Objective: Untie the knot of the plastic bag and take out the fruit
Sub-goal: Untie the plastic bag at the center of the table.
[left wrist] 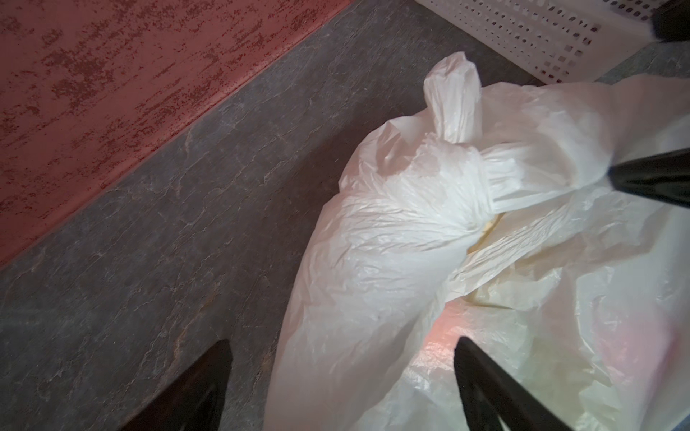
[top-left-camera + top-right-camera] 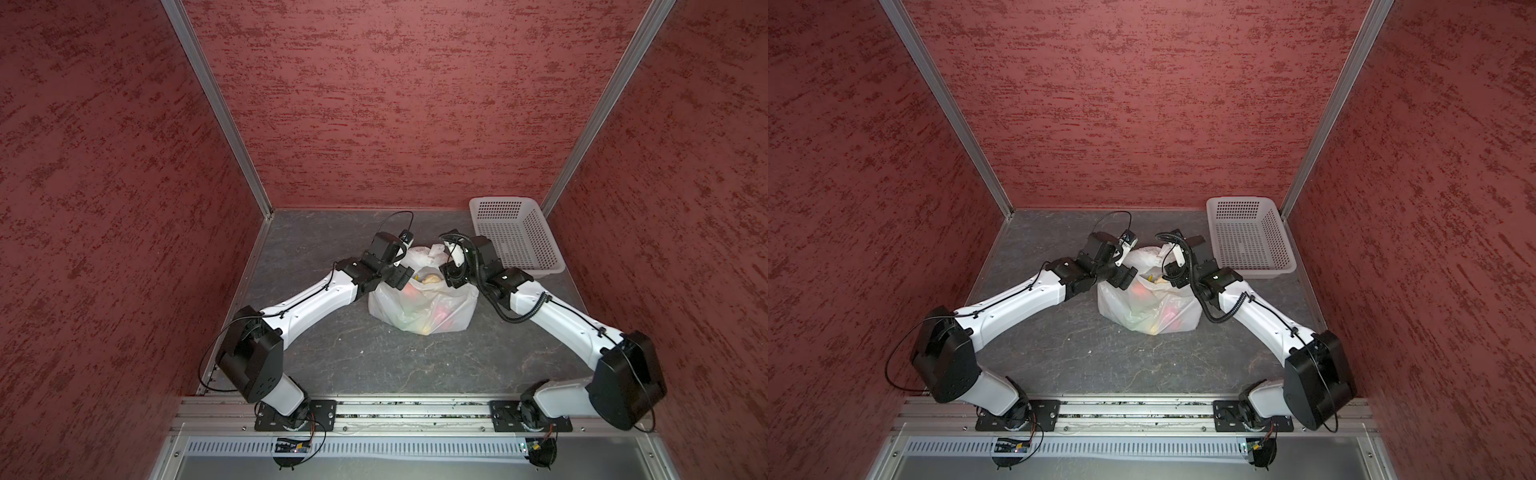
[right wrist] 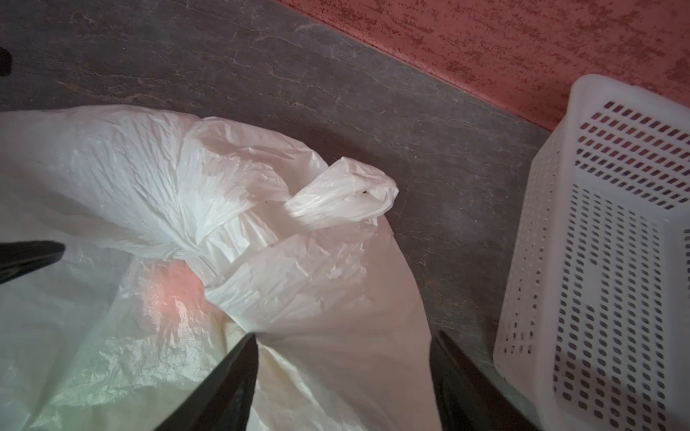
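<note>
The translucent white plastic bag (image 2: 419, 307) (image 2: 1150, 307) sits mid-table, with fruit (image 2: 430, 279) showing red, yellow and whitish at its mouth and through the film. The knot (image 1: 474, 179) (image 3: 224, 235) is a twisted lump on the bag's far top edge, with a tail (image 3: 343, 194) sticking out. My left gripper (image 1: 344, 340) (image 2: 405, 276) is open at the bag's left upper side, and loose film lies between its fingers. At the right upper side, my right gripper (image 3: 346, 336) (image 2: 451, 278) has its jaws apart astride a fold of film. Neither touches the knot.
A white perforated basket (image 2: 515, 237) (image 2: 1250, 232) stands at the back right, close to the right arm. Red walls enclose the grey table (image 2: 332, 357) on three sides. The arm bases stand on a rail along the near edge.
</note>
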